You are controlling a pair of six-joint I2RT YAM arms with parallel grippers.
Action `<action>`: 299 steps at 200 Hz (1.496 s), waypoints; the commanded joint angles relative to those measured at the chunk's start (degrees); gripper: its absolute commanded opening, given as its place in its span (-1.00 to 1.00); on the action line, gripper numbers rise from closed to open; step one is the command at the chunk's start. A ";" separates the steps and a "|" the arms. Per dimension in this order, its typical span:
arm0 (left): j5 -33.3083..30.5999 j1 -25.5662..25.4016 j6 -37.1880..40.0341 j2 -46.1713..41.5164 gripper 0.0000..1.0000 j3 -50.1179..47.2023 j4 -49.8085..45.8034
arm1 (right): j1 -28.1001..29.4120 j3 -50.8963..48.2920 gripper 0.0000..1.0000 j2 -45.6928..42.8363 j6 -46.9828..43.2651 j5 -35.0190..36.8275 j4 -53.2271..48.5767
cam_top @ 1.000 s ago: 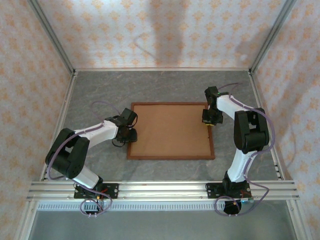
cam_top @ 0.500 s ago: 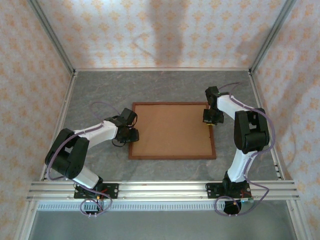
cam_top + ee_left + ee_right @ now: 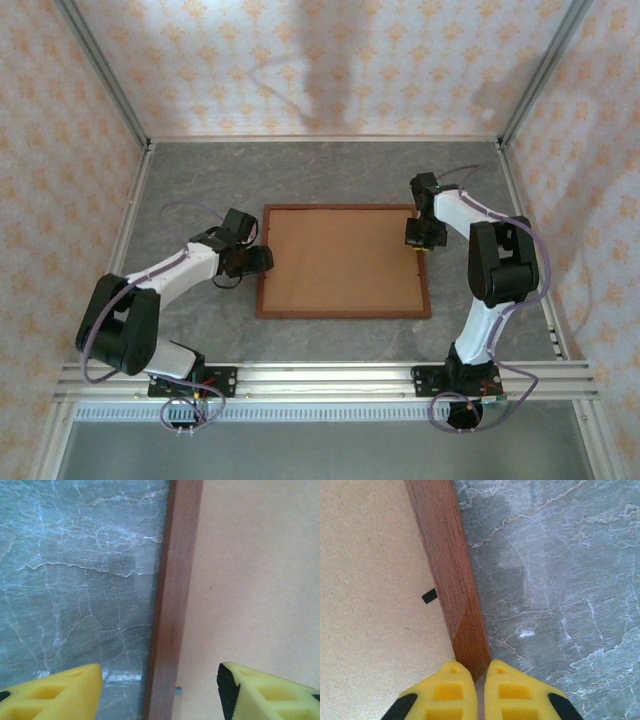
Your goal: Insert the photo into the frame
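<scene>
Frame (image 3: 345, 314): flat on table (image 3: 340, 170), back up, brown board (image 3: 340, 260) seated inside; photo likely beneath, unconfirmed. Left gripper (image 3: 260, 260): jaws wide, astride left rail, holding nothing. Right gripper (image 3: 479, 680): closed, tips at right rail. Step, judged: closing up. Next: press board home, fasten tabs

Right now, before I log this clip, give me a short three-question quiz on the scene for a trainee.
1. True or false: the left end effector is open, straddling the left rail of the frame.
2. What faces up inside the frame? A) glass B) brown backing board C) cream mat
3. Fill in: the right end effector is ____ at the frame's right rail.
Key: 1 true; 2 B; 3 shut.
</scene>
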 commanded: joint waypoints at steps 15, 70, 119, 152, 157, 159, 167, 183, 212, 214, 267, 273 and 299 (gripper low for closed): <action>6.89 0.21 -1.19 6.27 0.28 1.20 5.73 | 0.52 3.09 -0.81 0.09 2.33 -2.97 1.29; 15.67 -1.98 -3.86 1.43 0.13 -4.86 9.20 | 0.65 13.89 -0.70 6.38 4.97 -8.50 3.87; 14.64 -2.92 -8.30 -12.80 0.13 -14.36 7.94 | 0.61 28.27 -0.40 16.42 6.69 -6.83 4.06; 3.19 -0.92 -3.54 -18.82 0.30 -9.06 5.62 | 0.41 29.37 -0.04 12.82 5.74 0.12 3.94; 1.70 -0.34 -3.22 -18.44 0.35 -7.82 6.60 | 0.43 27.88 0.00 11.06 5.78 0.60 4.24; 1.14 -0.15 -3.16 -18.22 0.36 -7.29 7.10 | 0.43 27.18 0.01 10.28 5.77 0.74 4.41; -0.80 0.72 -2.94 -16.58 0.43 -5.12 9.13 | 0.50 23.48 0.08 6.88 6.13 1.08 5.45; -1.56 2.55 -2.41 -9.90 0.53 0.22 13.65 | 0.60 13.66 0.25 -1.10 7.65 1.71 7.91; 0.59 4.13 4.93 7.37 0.59 15.77 13.71 | 1.02 -3.06 0.64 -14.53 10.80 1.70 9.28; 0.91 4.28 5.56 8.54 0.59 17.02 13.34 | 1.09 -3.95 0.66 -15.32 11.05 1.76 9.10; 7.39 5.08 14.62 33.92 0.71 43.11 3.37 | 3.74 -21.12 0.95 -26.27 17.36 -5.37 10.07; 8.49 5.11 15.30 35.88 0.71 45.27 2.10 | 4.54 -21.78 0.95 -26.04 17.97 -5.95 10.46; 12.65 5.12 17.48 42.05 0.72 51.36 -3.06 | 6.51 -24.77 0.95 -24.26 20.11 -7.22 14.54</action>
